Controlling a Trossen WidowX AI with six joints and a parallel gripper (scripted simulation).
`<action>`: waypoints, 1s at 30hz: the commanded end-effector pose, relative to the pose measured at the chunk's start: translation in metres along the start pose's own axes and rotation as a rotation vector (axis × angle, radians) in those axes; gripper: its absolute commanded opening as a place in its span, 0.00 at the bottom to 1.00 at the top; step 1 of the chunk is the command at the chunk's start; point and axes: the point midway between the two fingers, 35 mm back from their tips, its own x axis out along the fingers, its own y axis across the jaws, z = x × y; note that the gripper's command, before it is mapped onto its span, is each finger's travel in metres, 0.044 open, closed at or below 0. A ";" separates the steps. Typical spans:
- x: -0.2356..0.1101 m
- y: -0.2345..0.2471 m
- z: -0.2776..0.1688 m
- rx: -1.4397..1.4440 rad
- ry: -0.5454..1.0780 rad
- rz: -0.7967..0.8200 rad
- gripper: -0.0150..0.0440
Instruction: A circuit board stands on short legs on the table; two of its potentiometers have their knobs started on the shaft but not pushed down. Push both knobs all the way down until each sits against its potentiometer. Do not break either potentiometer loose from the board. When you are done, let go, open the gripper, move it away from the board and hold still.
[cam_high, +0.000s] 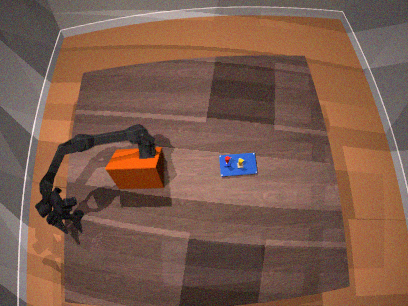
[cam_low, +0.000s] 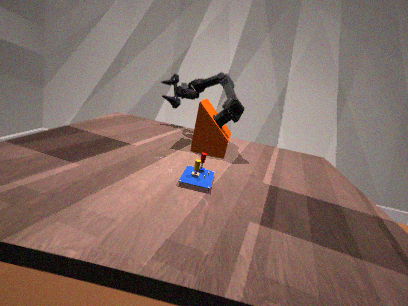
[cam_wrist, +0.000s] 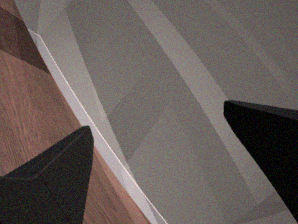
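A small blue circuit board (cam_high: 250, 169) (cam_low: 188, 178) stands on the wooden table, right of centre in the overhead view. On it a red knob (cam_high: 227, 159) (cam_low: 204, 154) and a yellow knob (cam_high: 241, 161) (cam_low: 197, 163) sit raised on their shafts. My gripper (cam_high: 74, 222) (cam_low: 170, 91) is open and empty, held high in the air far to the left of the board, beyond the orange block. In the wrist view the two dark fingers stand wide apart (cam_wrist: 160, 169) and point at the floor edge and wall; the board is out of that view.
An orange wedge-shaped block (cam_high: 136, 170) (cam_low: 210, 132) carries the arm's base and stands between my gripper and the board. The table (cam_high: 250, 240) (cam_low: 125, 210) ends at a lighter orange floor.
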 end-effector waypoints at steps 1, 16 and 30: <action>0.002 -0.001 0.002 0.002 -0.002 0.005 0.89; 0.154 -0.031 0.162 0.184 -0.064 0.438 0.25; 0.258 0.052 0.351 0.307 0.088 0.865 0.25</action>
